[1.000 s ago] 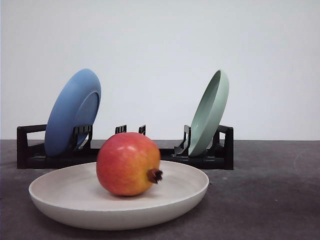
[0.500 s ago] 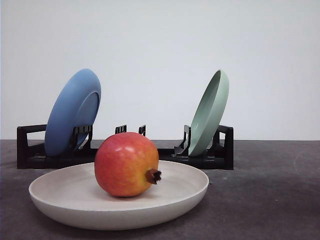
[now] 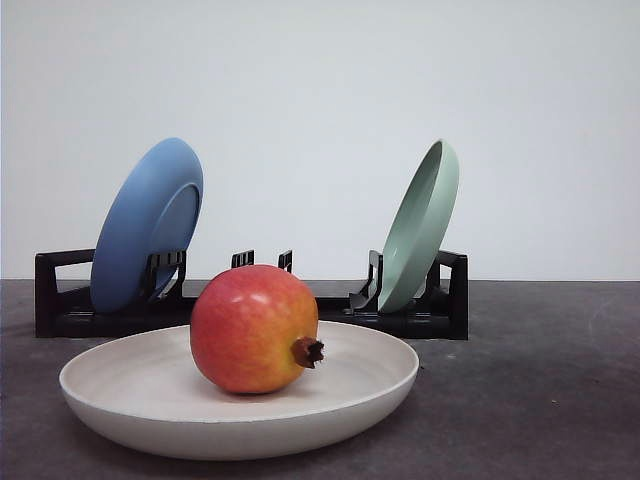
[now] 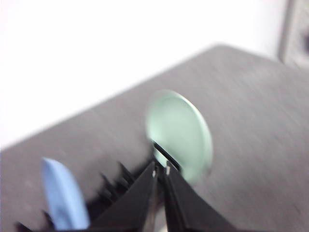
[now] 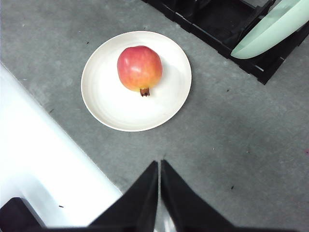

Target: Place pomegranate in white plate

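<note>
1. One pomegranate (image 3: pixel 254 328), a roundish fruit with smooth red skin fading to orange-yellow, lies inside the one white plate (image 3: pixel 150 415), a wide shallow round matte cream dish with a raised rim.
2. In the front view the fruit rests a little left of the plate's middle, its small dark brown calyx (image 3: pixel 308 351) pointing toward the right.
3. The right wrist view shows the same pomegranate (image 5: pixel 139 68) on the plate's floor, off-centre, with bare cream plate (image 5: pixel 120 113) all round it and nothing touching it.
4. One black plastic dish rack (image 3: pixel 430 322) stands on the dark grey table (image 3: pixel 540 380) behind the white plate.
5. Two more plates stand on edge in that rack: one blue round plate (image 3: pixel 145 225) at its left end and one pale green round plate (image 3: pixel 420 225) at its right end, well apart from each other.
6. The left gripper (image 4: pixel 161 169) shows two black fingers drawn together, tips touching or nearly so, gripping nothing; its blurred view looks onto the green plate (image 4: pixel 181 133) and the blue plate (image 4: pixel 63 193).
7. The right gripper (image 5: pixel 159 164) also has its two black fingers pressed close, empty, hanging above the table, apart from the white plate.
</note>
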Robot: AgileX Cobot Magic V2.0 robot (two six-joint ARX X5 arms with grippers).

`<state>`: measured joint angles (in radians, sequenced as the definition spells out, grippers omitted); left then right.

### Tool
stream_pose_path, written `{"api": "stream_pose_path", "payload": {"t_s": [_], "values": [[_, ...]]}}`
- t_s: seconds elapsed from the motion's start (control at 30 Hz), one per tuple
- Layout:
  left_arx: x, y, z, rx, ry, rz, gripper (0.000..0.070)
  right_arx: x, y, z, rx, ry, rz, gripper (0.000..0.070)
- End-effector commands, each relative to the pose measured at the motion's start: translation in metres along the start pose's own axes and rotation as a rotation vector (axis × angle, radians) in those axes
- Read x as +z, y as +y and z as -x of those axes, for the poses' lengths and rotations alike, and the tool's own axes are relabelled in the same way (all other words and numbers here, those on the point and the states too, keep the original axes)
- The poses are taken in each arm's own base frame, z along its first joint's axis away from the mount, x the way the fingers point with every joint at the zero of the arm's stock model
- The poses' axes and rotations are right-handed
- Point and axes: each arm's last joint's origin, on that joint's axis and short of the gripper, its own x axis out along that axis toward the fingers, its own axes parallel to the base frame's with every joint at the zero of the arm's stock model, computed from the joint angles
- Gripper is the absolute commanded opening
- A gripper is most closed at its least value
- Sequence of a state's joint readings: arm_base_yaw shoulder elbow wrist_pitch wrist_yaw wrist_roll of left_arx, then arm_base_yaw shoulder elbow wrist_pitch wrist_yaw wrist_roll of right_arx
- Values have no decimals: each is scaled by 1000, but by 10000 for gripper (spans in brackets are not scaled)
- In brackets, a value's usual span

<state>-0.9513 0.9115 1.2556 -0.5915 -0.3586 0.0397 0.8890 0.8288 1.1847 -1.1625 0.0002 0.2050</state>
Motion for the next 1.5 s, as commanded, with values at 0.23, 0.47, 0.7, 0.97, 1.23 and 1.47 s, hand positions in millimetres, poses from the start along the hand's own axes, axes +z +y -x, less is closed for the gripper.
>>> {"api": "stream_pose_path", "payload": {"t_s": [0.23, 0.47, 0.7, 0.97, 1.23, 1.47], "values": [[-18, 59, 23, 174, -231, -48, 0, 4, 2, 4, 11, -23, 10, 0], [-77, 77, 45, 477, -366, -58, 0, 4, 2, 4, 11, -23, 10, 0], [-139, 78, 47, 640, -349, -57, 0, 4, 2, 4, 11, -23, 10, 0], [-202, 76, 36, 696, -258, -25, 0, 4, 2, 4, 11, -23, 10, 0], [-249, 71, 23, 675, -138, 35, 0, 4, 2, 4, 11, -23, 10, 0], [-272, 67, 19, 653, 6, 75, 0, 4, 2, 4, 11, -23, 10, 0]]}}
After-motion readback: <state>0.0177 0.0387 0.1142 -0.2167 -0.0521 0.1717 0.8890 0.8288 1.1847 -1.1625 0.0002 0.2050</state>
